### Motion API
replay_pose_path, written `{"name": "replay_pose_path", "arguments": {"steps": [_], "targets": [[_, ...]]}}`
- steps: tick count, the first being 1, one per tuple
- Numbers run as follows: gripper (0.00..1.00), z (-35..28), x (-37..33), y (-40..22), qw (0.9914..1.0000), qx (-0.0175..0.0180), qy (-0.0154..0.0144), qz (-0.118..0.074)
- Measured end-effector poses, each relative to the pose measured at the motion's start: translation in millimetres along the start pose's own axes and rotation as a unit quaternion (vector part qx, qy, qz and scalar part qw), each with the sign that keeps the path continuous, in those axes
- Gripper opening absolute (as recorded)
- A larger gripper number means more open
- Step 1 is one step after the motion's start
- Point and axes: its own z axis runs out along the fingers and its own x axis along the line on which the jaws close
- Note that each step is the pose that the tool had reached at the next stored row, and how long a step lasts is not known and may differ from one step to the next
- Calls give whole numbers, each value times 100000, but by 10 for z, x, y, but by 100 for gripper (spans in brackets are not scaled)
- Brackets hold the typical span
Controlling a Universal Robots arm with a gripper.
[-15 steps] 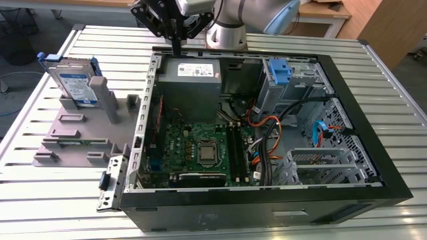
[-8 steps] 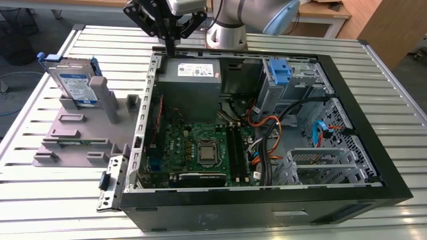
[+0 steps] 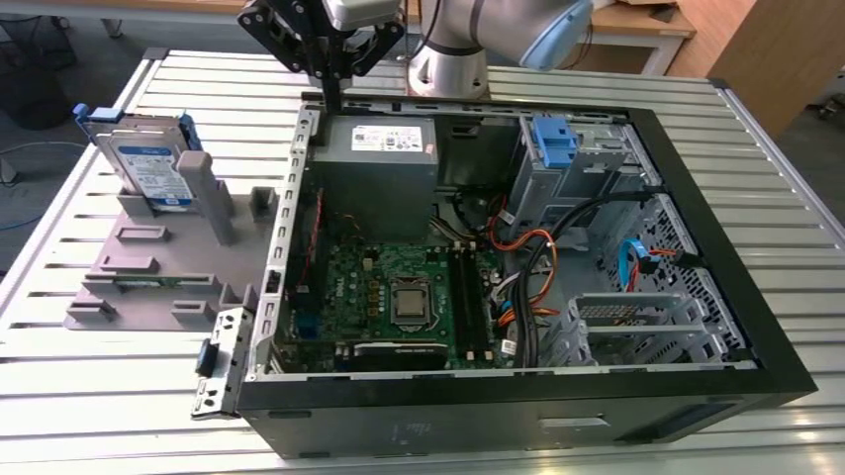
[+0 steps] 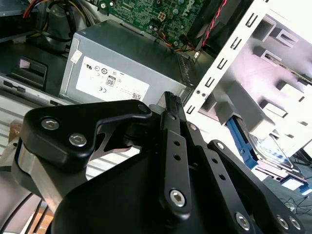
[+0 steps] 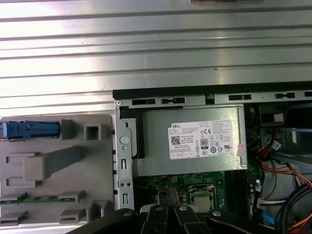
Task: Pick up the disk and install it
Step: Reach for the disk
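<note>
Exterior view: the gripper (image 3: 338, 97), tips together and empty, hangs over the rear wall of the open computer case (image 3: 528, 421), while the disk (image 3: 142, 163) stands on edge in a grey holder (image 3: 145, 262) on the counter (image 3: 93, 396) at upper left, well apart. The second wrist view shows the closed tips above the power supply (image 4: 112, 68), with the disk (image 4: 270, 148) beyond the case wall; the first wrist view looks down on its blue top edge (image 5: 29, 130). A clean pick likely needs the jaws opened, squared to the disk's flat faces, and a straight lift.

Open air above disk (image 3: 148, 168), upright in grey fixture (image 3: 139, 265) on bench (image 3: 79, 396); fixture post (image 3: 216, 203) just beside it. Case wall (image 3: 284, 228) btwn fixture & PSU (image 3: 376, 148). Cables (image 3: 535, 262) crowd case interior.
</note>
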Motion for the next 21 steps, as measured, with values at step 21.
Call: {"name": "replay_pose_path", "arguments": {"steps": [21], "targets": [[11, 4, 221, -17, 100000, -3, -5, 1]]}}
